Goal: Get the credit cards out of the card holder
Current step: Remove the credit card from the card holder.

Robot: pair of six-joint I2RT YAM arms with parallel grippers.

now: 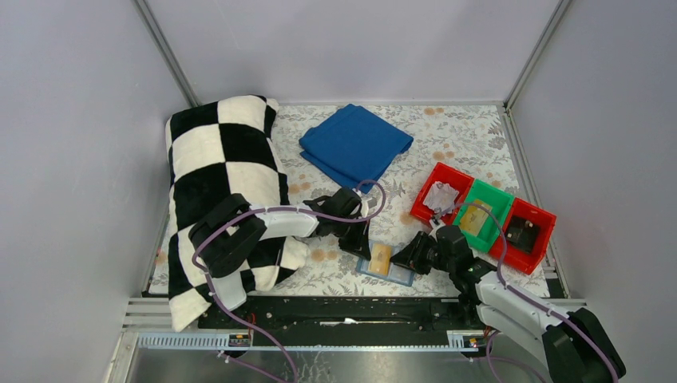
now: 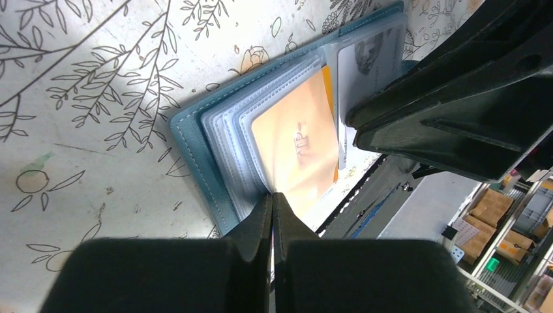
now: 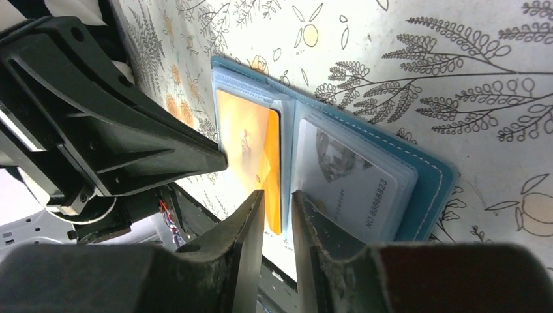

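Flanking the card holder (image 1: 397, 275) lie blanket (image 1: 219, 159) and bins (image 1: 457, 172).

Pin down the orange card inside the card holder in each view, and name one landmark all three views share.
Top external: the orange card lies low in the picture, just right of centre.
Left wrist: it is near the centre, inside a clear sleeve.
Right wrist: it is left of centre, on the left page.
Shared landmark: the teal card holder lying open beneath it.
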